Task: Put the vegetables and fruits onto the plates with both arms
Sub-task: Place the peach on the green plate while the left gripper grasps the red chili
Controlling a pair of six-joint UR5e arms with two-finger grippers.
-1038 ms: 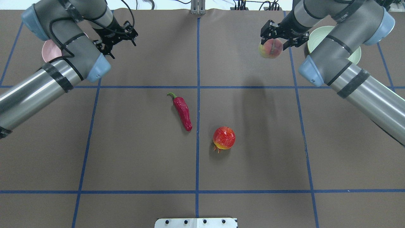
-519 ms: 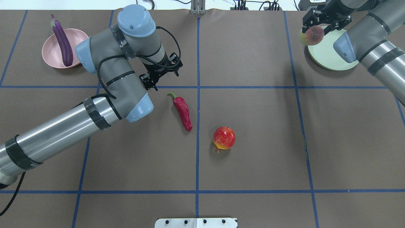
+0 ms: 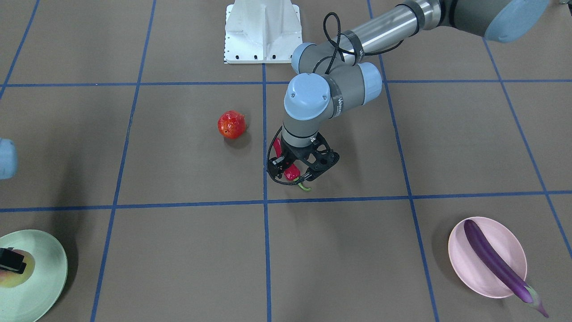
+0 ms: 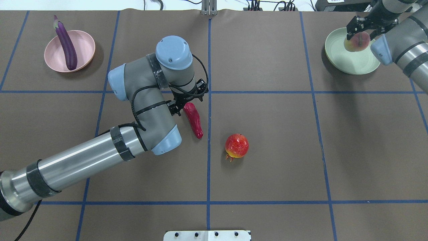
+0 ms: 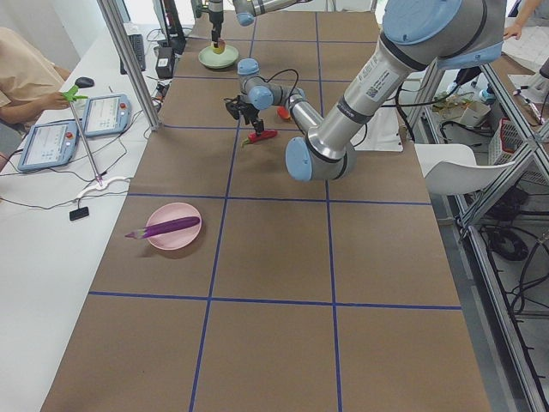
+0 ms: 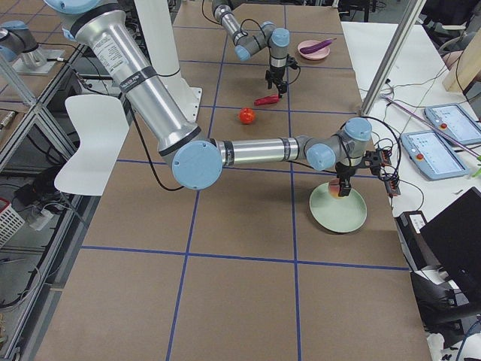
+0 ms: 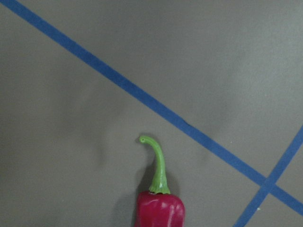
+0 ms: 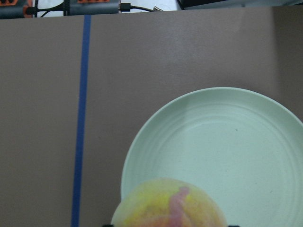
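left arm [image 3: 344, 89]: a short strip of white lettering on the wrist housing, too small to read.
table [image 3: 178, 250]: nothing readable anywhere else.

Glossy purple eggplant [image 4: 66, 45] across pink plate [image 4: 84, 47]

We see a brown worktop [image 4: 267, 167] divided into squares by blue tape lines [image 4: 208, 174]. A white base pedestal [image 3: 261, 31] stands at one long edge. Beside the worktop we note a white chair [image 6: 90, 143], two blue-edged tablets [image 5: 47, 142] on a white side table [image 5: 43, 283], and an operator [image 5: 26, 73] in a pale top.
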